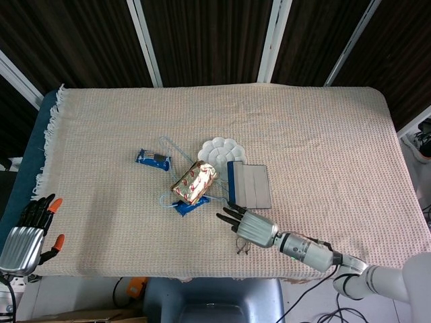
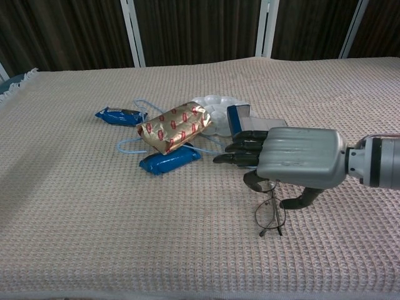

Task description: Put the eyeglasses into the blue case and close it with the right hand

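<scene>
Our right hand (image 2: 299, 164) reaches in low from the near right, palm down over the eyeglasses (image 2: 270, 212), its fingers (image 2: 240, 152) stretched leftward, released, grasping nothing. The eyeglasses lie on the counter (image 1: 323, 134), long axis running near to far, just near the open blue case (image 1: 248, 186). Our left hand (image 1: 30, 232) hangs loosely spread above the counter's near left corner.

Bright even light, soft shadows, sharp
</scene>
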Tool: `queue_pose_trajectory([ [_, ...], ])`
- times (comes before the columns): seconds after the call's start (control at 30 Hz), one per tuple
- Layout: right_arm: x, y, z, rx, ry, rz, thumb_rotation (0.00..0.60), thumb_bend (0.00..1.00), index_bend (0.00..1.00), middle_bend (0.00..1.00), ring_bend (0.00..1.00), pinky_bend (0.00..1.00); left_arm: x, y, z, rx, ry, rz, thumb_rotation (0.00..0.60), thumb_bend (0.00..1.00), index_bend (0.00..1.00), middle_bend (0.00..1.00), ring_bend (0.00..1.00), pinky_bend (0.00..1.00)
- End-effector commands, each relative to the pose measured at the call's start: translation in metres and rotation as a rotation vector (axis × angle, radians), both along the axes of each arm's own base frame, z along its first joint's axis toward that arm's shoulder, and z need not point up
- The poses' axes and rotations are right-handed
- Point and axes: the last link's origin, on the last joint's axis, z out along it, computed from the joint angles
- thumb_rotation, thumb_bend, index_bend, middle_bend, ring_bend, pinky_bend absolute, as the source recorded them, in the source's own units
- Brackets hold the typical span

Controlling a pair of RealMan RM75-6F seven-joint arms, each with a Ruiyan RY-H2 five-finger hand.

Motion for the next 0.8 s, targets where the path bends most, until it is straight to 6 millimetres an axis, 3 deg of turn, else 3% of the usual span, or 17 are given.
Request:
queue_pose_trajectory([
  [0.03, -0.0001, -0.0006, -0.003, 0.01, 0.011, 0.006, 0.6, 0.4, 0.59, 0.0, 0.0, 0.0, -0.0002, 0.0001, -0.0005, -0.002, 0.002, 0.001, 0.6, 0.39, 0.0, 0.0, 0.0, 0.09],
  [0.23, -0.0009, -0.0021, -0.0079, 0.014, 0.025, 0.006, 0.6, 0.42, 0.61, 0.01, 0.0, 0.0, 0.0, 0.0004, 0.0, 0.0, 0.0, 0.001, 0.6, 0.39, 0.0, 0.0, 0.0, 0.09],
  [0.53, -0.003, -0.0032, -0.0071, 0.014, 0.023, 0.003, 0.6, 0.6, 0.76, 0.06, 0.0, 0.0, -0.0004, -0.0002, 0.0014, 0.002, -0.005, 0.0, 0.6, 0.39, 0.0, 0.0, 0.0, 0.09],
  [0.8, -0.0062, -0.0018, -0.003, 0.004, 0.035, 0.001, 0.6, 0.7, 0.77, 0.07, 0.0, 0.0, -0.0004, -0.0005, 0.0021, 0.004, -0.006, -0.001, 0.6, 0.39, 0.0, 0.0, 0.0, 0.09],
])
